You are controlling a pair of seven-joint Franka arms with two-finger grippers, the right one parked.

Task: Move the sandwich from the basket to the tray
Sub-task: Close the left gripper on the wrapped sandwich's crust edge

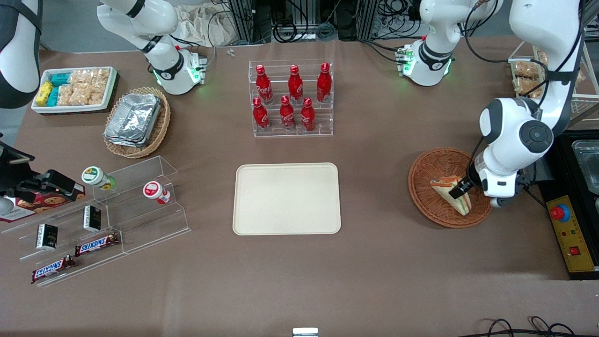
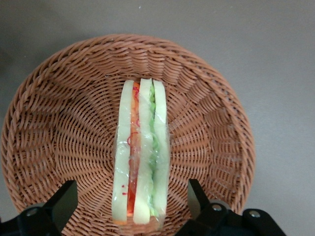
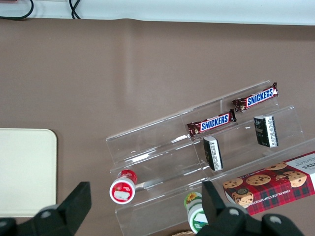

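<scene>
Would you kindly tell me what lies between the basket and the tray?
Only bare brown tabletop, in the front view, between the basket and tray; the gripper hangs over the basket.

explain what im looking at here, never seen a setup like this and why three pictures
These are two white robot arms at a brown table, seen by three cameras at one moment. The front view looks down on the whole table. The other two come from cameras on each arm's wrist, so the black prongs at their edges are claw fingers.

The working arm's claw is above the round wicker basket, open, with one finger on each side of the wrapped sandwich. It has not closed on it; the sandwich lies in the basket.

The cream tray in the middle of the table has nothing on it. Elsewhere are red bottles in a clear rack, chocolate bars and snack packets.
</scene>
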